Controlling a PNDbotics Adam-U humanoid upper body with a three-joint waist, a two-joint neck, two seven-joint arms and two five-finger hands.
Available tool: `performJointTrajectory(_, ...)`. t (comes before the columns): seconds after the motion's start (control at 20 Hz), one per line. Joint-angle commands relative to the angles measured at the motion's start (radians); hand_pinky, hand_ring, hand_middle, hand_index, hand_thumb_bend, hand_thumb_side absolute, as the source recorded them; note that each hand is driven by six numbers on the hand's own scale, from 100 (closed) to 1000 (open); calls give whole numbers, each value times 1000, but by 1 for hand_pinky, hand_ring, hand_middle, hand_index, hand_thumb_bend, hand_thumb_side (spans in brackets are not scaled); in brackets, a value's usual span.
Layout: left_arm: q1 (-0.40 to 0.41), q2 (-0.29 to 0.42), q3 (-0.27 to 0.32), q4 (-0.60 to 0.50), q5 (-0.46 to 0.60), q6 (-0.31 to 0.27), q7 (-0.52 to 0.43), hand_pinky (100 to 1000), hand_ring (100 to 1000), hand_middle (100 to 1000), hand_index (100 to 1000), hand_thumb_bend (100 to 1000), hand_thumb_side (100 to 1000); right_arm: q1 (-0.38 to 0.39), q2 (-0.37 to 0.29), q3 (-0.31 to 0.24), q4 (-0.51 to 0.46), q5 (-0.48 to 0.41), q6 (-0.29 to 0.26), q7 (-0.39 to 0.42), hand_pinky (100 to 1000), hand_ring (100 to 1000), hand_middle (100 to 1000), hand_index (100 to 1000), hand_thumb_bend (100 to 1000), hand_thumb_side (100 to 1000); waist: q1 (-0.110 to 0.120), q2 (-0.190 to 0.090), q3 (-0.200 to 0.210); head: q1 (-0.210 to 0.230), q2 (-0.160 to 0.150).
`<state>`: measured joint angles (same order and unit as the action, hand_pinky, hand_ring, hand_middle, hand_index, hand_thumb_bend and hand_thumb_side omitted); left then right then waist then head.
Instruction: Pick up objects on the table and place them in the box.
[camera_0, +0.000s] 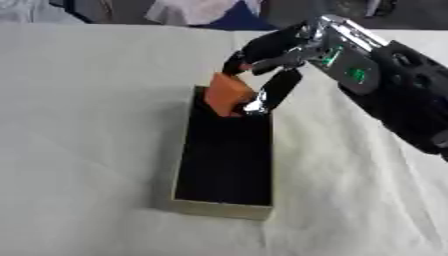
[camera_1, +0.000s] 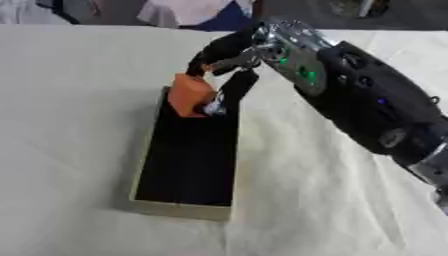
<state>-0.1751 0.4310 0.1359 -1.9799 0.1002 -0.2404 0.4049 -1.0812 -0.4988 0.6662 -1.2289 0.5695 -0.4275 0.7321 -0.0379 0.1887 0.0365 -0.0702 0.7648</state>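
An orange block (camera_0: 228, 95) hangs over the far end of a long, narrow box (camera_0: 220, 209) with a dark inside and pale wooden walls. My right hand (camera_0: 273, 56) comes in from the upper right and pinches the block between its thumb and curled fingers. The block's lower corner is still above the box's rim. The left hand shows in neither view.
A cream cloth (camera_0: 79, 130) covers the whole table, with creases to the right of the box. My black right forearm (camera_1: 376, 105) stretches over the table's right side. People's clothes show past the far edge.
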Motion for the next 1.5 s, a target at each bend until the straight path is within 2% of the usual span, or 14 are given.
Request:
performJointTrajectory(0.05,-6,13,5,-20,1,0,-1,733,806,767,897,343,971,-15,-33,-23,-31,-5,-187,175,844,868,858,957,257,760,4,-15,-2,1,5)
performJointTrajectory(0.1,-5,13,6,-20,1,0,0,733,806,766,897,343,971,-15,-35,-22,-34,-4,-190,175,853,876,865,961,268,732,5,-15,-2,1,5)
performJointTrajectory(0.2,-6,13,6,-20,1,0,1,733,805,766,897,343,970,-14,-36,-19,-35,-3,-197,175,863,882,872,970,278,611,5,-15,-3,1,5)
performJointTrajectory(0.25,-6,13,7,-20,1,0,1,733,805,765,897,344,969,-13,-36,-18,-35,-2,-200,175,869,877,877,984,314,452,5,-15,-4,1,5)
performJointTrajectory(0.4,-6,13,7,-20,1,0,1,733,805,765,897,344,968,-12,-36,-18,-33,0,-201,175,878,876,892,1000,362,352,6,-15,-5,1,5)
performJointTrajectory(0.45,-6,13,7,-20,2,0,1,733,805,764,897,345,967,-13,-36,-16,-32,3,-200,175,887,876,901,1000,398,281,6,-15,-6,0,5)
performJointTrajectory(0.5,-6,13,6,-20,2,0,1,733,805,763,897,345,965,-15,-36,-14,-30,6,-200,175,890,875,902,1000,411,249,6,-15,-6,0,5)
performJointTrajectory(0.7,-7,13,7,-20,2,-1,0,734,804,762,898,348,960,-19,-32,-2,-19,8,-200,175,893,871,908,1000,415,225,6,-16,-7,-1,5)
performJointTrajectory(0.9,-6,13,8,-20,2,-1,1,734,804,761,897,348,961,-20,-35,-11,-20,12,-193,175,882,860,895,1000,420,263,6,-17,-8,-1,5)
performJointTrajectory(0.95,-6,12,8,-20,2,-1,1,733,804,761,897,348,963,-18,-38,-18,-24,17,-188,175,879,861,892,1000,407,298,6,-17,-8,-1,5)
performJointTrajectory(1.05,-5,12,9,-20,1,-1,2,734,804,761,897,348,963,-5,-51,-53,-47,30,-168,175,878,869,891,1000,402,325,6,-16,-10,2,5)
performJointTrajectory(1.5,-3,12,12,-20,-2,0,5,734,803,761,897,346,965,73,-163,-222,-138,134,-75,175,887,904,896,1000,477,306,5,-13,-17,7,5)
